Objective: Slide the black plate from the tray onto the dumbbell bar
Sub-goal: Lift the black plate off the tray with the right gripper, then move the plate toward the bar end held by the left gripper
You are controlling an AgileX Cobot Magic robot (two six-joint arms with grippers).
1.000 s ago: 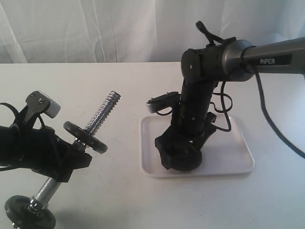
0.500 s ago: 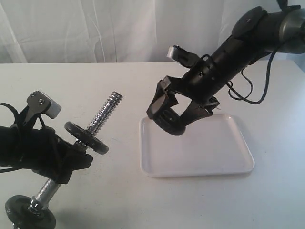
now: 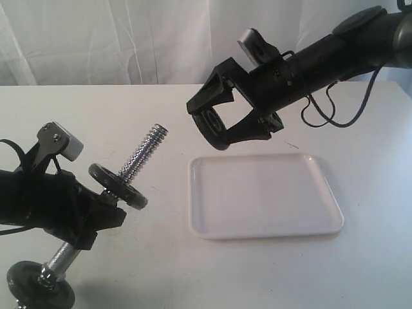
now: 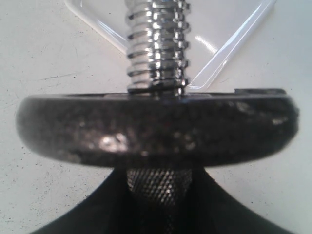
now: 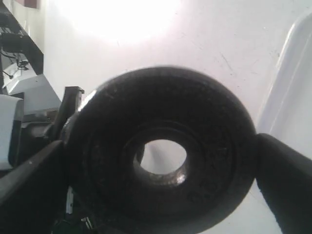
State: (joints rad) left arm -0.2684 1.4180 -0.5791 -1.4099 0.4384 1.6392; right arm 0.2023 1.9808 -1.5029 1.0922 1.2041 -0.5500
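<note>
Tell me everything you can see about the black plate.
The black plate is a round, matte, rough-surfaced disc with a centre hole and raised hub. The right gripper holds it by opposite edges, on edge in the air, off the tray, its face turned toward the threaded end of the dumbbell bar. Nothing else touches it.

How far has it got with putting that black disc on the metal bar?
Done: the black plate is off the tray. In hand: the right gripper holds it by the rim in mid-air, while the left gripper holds the dumbbell bar tilted, threaded end up. Remaining: crossing the gap, lining the hole up and sliding it on.
</note>
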